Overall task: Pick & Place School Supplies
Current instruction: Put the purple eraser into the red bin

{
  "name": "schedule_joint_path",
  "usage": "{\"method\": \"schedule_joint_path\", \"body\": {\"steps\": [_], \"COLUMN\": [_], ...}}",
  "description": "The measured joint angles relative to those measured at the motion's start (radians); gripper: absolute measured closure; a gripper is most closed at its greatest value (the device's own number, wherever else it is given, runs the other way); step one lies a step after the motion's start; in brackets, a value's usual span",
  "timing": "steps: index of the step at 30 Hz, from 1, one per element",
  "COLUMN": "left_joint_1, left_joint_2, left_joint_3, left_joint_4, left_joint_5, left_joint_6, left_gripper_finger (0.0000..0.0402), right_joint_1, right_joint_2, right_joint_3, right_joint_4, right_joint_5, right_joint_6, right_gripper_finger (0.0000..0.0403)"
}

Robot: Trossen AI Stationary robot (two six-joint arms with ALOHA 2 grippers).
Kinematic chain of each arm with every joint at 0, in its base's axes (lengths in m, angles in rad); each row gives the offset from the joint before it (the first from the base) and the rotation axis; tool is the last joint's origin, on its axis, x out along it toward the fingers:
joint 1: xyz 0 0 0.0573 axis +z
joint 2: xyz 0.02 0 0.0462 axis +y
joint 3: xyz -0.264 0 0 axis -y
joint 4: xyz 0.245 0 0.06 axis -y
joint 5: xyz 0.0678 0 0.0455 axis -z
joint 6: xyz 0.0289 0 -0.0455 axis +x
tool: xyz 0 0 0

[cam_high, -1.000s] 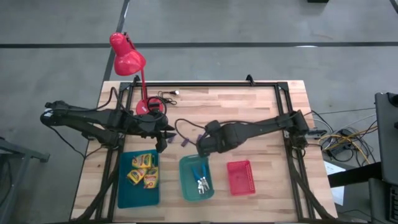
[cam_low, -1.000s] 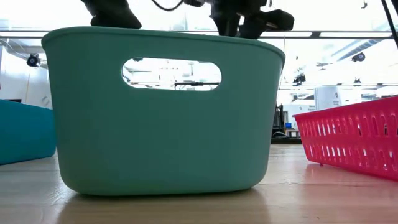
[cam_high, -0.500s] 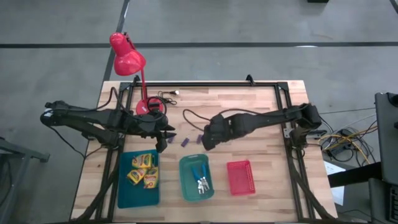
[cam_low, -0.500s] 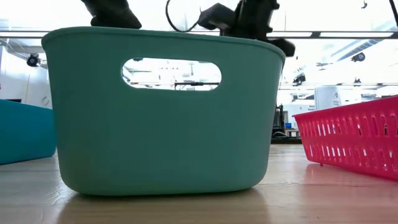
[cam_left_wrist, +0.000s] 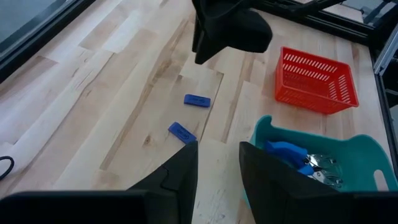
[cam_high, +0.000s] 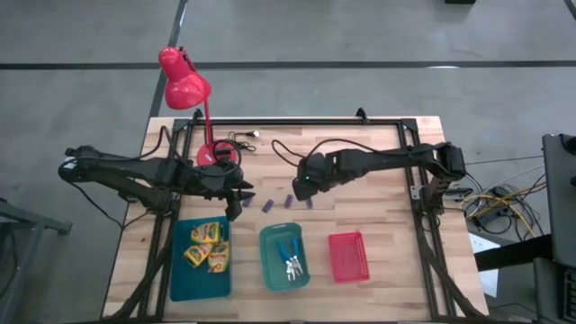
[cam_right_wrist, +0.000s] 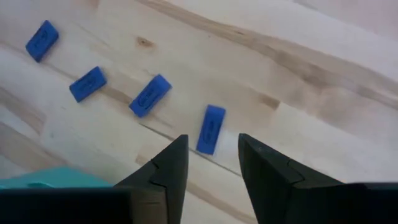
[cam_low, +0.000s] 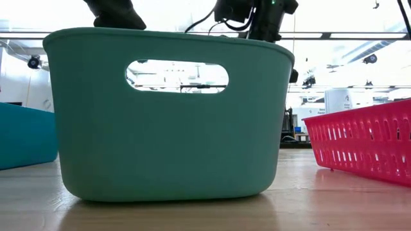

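We find the right gripper (cam_right_wrist: 211,163) with its fingers (cam_right_wrist: 166,167) apart and nothing between them, hanging over the bare wood right of centre in the overhead frame. Just beyond the tips lies the nearest block (cam_right_wrist: 211,129), one of four small flat blocks in a loose row; the other three (cam_right_wrist: 150,95) (cam_right_wrist: 87,84) (cam_right_wrist: 42,41) run toward the upper left of that wrist frame.

We judge these blocks light, rigid and thin. They sit flush on the wood, so the hold should be across the short width, with the tips nearly down to the table; a shallow grip may slip off.

The left gripper (cam_left_wrist: 217,165) waits with fingers parted, empty, left of centre in the overhead frame, above the blue tray (cam_high: 177,277) that holds the crayon boxes (cam_high: 206,247). The pliers (cam_high: 290,256) lie in the green bin (cam_high: 266,268); the red basket (cam_high: 347,256) shows nothing inside.

The level view is almost wholly blocked by the bin wall, so the blocks are hidden there. Overhead, the right arm leaves the row in view and we count all four blocks. The left wrist frame shows two. Whether the right tips are centred on the nearest block we cannot settle.
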Motion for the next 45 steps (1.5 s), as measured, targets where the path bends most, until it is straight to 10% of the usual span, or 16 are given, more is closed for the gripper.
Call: {"method": "schedule_joint_path", "body": {"steps": [17,45], "left_joint_1": [0.000,0.000], "left_joint_2": [0.000,0.000], "left_joint_3": [0.000,0.000], "left_joint_4": [0.000,-0.001], "left_joint_5": [-0.003,0.001], "left_joint_6": [0.000,0.000], "left_gripper_finger": [0.0280,0.0280], "right_joint_1": [-0.053,0.013], "right_joint_2": [0.030,0.080], "right_joint_3": [-0.212,-0.197], "right_joint_4": [0.353,0.308], "right_joint_5": [-0.070,-0.088], "right_joint_6": [0.029,0.153], "right_gripper_finger": [0.0260,0.0259]}}
